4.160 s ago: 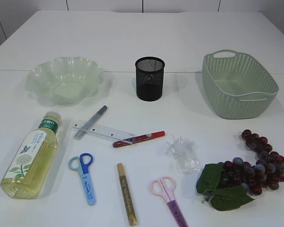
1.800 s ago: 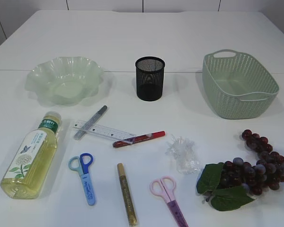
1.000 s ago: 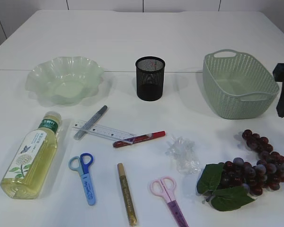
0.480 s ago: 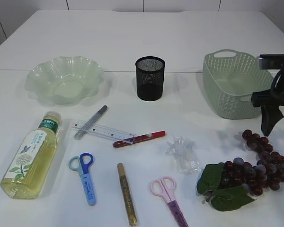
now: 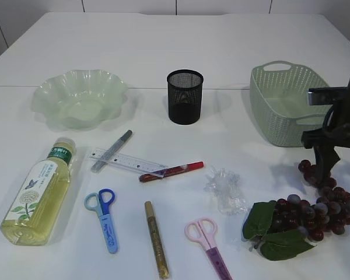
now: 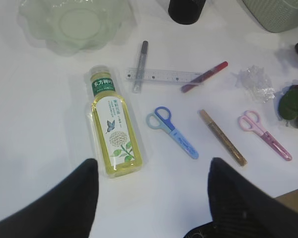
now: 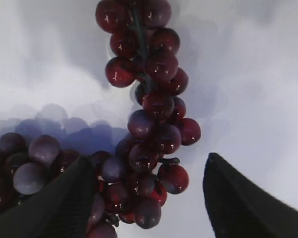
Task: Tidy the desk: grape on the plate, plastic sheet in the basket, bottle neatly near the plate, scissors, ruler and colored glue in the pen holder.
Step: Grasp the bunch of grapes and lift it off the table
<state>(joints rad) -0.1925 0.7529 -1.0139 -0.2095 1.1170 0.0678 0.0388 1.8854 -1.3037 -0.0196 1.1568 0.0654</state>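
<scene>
Your right claw (image 7: 144, 198) hangs with its jaws apart, straddling the narrow arm of the grape bunch (image 7: 149, 114) lying on the table (image 5: 181, 41). Lower squarely over the stem, close gently, then lift toward the plate (image 5: 81, 99).

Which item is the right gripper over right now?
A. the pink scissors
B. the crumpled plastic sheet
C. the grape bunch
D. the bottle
C: in the right wrist view the open right gripper has its fingers on either side of the grape bunch, and in the exterior view it sits at the bunch's upper end, not yet closed.
</scene>
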